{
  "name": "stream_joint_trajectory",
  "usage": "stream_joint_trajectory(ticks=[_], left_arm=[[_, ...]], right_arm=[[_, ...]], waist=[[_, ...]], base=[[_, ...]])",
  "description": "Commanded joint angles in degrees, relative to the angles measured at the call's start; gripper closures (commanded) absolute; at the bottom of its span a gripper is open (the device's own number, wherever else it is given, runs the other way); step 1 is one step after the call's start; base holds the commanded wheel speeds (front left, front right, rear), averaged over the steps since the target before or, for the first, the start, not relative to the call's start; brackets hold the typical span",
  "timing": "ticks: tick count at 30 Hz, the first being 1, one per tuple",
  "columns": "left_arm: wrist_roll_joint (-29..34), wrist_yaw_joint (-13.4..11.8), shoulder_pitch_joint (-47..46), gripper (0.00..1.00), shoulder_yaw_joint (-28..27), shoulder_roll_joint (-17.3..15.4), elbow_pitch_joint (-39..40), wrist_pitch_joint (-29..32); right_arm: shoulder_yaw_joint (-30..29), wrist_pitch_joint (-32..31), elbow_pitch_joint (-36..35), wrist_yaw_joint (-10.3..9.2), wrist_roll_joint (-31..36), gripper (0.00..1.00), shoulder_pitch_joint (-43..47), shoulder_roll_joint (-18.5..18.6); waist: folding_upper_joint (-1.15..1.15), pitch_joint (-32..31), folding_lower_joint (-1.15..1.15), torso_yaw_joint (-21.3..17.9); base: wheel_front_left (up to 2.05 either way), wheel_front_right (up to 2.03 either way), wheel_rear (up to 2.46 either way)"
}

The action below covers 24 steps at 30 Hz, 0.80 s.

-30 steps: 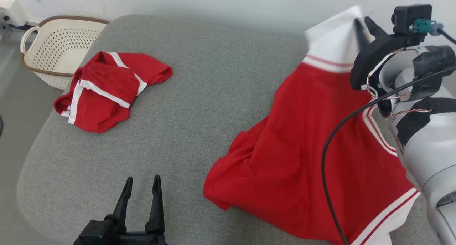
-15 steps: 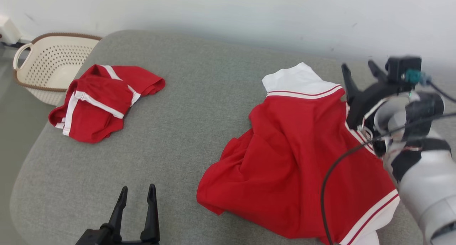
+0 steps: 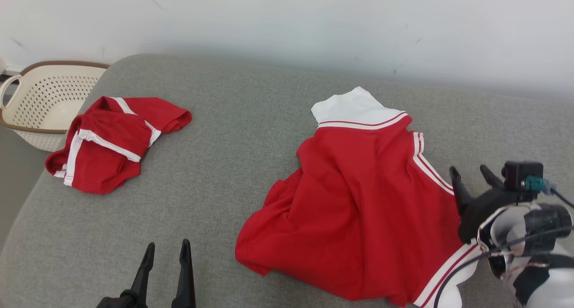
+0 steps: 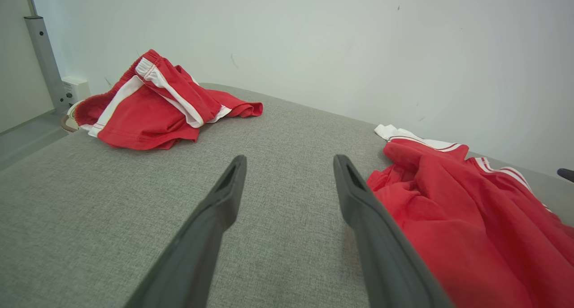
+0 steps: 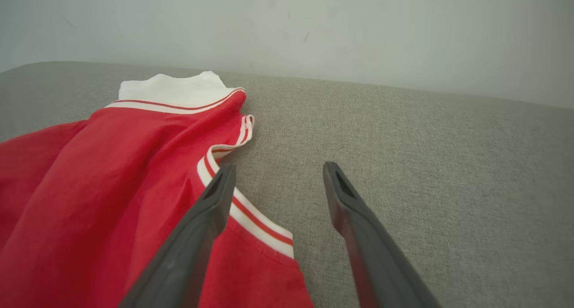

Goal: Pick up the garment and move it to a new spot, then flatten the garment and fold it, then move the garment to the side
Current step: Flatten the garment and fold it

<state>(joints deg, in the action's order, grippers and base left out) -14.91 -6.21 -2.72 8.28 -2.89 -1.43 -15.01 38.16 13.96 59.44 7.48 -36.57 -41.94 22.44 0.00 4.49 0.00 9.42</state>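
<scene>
From the head view, the red jersey (image 3: 358, 209) is lying rumpled on the grey cushion (image 3: 251, 97), just left of the right gripper (image 3: 469, 170), whose fingers are standing spread and holding nothing. The left gripper (image 3: 167, 245) is hovering with its fingers apart and empty, the jersey to its right and the red shorts (image 3: 112, 142) ahead to its left, beside a perforated basket (image 3: 40, 97).

In the left wrist view, the jersey's bunched hem is sitting just beside the right finger. The cloth is looking thin, light and limp, so it will probably sag and drag.

In the right wrist view, the striped armhole edge (image 5: 244, 211) is passing under the left fingertip. That doubled trim, or the white shoulder panel (image 5: 175, 90) farther ahead, is looking like the firmest place to pinch.
</scene>
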Motion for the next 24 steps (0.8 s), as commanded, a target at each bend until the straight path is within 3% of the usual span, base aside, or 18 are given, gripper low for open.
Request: stream_joint_trajectory(ticks=[1, 10, 19, 20, 21, 22, 23, 24], left_arm=[[0.46, -0.08, 0.71, 0.0, -0.17, 0.0, 0.15, -0.23], [0.33, -0.15, 0.98, 0.0, -0.15, 0.01, 0.61, -0.23], [0.06, -0.23, 0.96, 0.0, -0.02, 0.01, 0.4, -0.22], [0.02, -0.26, 1.1, 0.0, -0.01, 0.01, 0.34, -0.23], [-0.01, -0.28, 1.19, 0.0, -0.01, 0.0, 0.29, -0.23], [-0.01, -0.28, 1.19, 0.0, -0.01, 0.0, 0.29, -0.23], [-0.02, -0.3, 1.25, 0.0, 0.0, 0.0, 0.24, -0.22], [-0.06, -0.32, 1.32, 0.0, -0.03, 0.0, 0.22, -0.23]], right_arm=[[0.33, 0.09, -0.61, 0.03, -0.67, 0.0, 1.38, 0.35], [0.12, -3.15, -4.26, 0.03, -3.6, 0.0, 7.9, 2.21], [-0.57, -7.98, -6.03, 0.03, -4.59, 0.0, 12.03, 1.66], [-0.54, -8.64, -6.2, 0.03, -4.53, 0.3, 12.46, 1.67], [-0.51, -8.96, -6.45, 0.03, -4.31, 0.8, 12.87, 1.7], [-0.51, -8.96, -6.45, 0.03, -4.31, 0.8, 12.87, 1.7], [-0.69, -8.88, -6.85, 0.03, -4.14, 1.0, 13.14, 1.71], [-0.94, -8.71, -7.25, 0.03, -4.02, 1.0, 13.25, 1.65]], waist=[[0.0, -0.21, 0.0, -0.22], [0.0, -0.02, 0.0, -1.01], [0.0, 0.05, 0.0, -0.72], [0.0, -0.02, 0.0, -0.73], [0.0, -0.09, 0.0, -0.74], [0.0, -0.09, 0.0, -0.74], [0.0, -0.17, 0.0, -0.76], [0.0, -0.28, 0.0, -0.83]], base=[[0.0, 0.0, 0.0], [0.0, 0.0, 0.0], [0.0, 0.0, 0.0], [0.0, 0.0, 0.0], [0.0, 0.0, 0.0], [0.0, 0.0, 0.0], [0.0, 0.0, 0.0], [0.0, 0.0, 0.0]])
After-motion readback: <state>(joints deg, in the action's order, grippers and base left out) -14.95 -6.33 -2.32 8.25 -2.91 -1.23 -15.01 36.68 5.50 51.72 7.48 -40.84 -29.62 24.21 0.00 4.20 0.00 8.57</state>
